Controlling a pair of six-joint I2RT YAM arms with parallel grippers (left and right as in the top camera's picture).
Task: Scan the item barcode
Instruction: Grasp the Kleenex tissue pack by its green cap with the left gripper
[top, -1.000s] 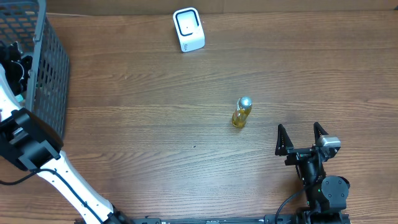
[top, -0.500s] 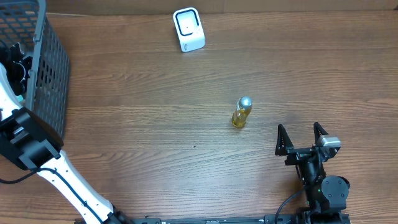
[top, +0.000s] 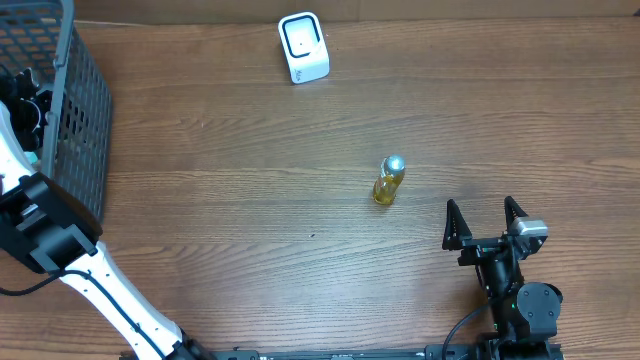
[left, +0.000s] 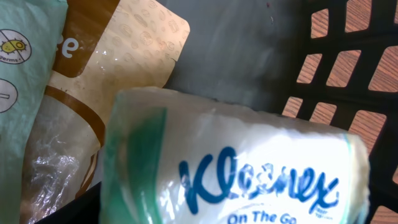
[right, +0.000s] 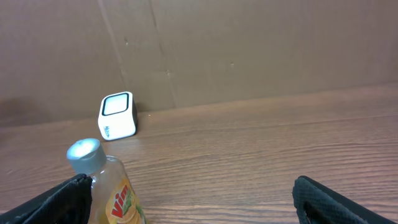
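Observation:
A white and green Kleenex tissue pack (left: 249, 162) fills the left wrist view, lying on the grey basket floor (left: 249, 56). My left gripper (left: 230, 214) reaches down into the basket (top: 85, 110), and its dark fingers (left: 68, 208) stand on either side of the pack, close against it. Whether they press on it does not show. The white barcode scanner (top: 303, 47) stands at the table's far edge. My right gripper (top: 486, 222) rests open near the front right, and a yellow Vim bottle (top: 388, 180) with a silver cap stands just ahead of it to the left.
A brown pouch (left: 106, 81) and a pale green packet (left: 22, 56) lie in the basket beside the tissue pack. The basket's lattice wall (left: 348, 62) rises just behind the pack. In the right wrist view the bottle (right: 109, 186) overlaps the left finger's edge, with the scanner (right: 117, 116) beyond.
Nothing has visibly moved in the overhead view. The left gripper stays hidden in the basket and the right arm is still.

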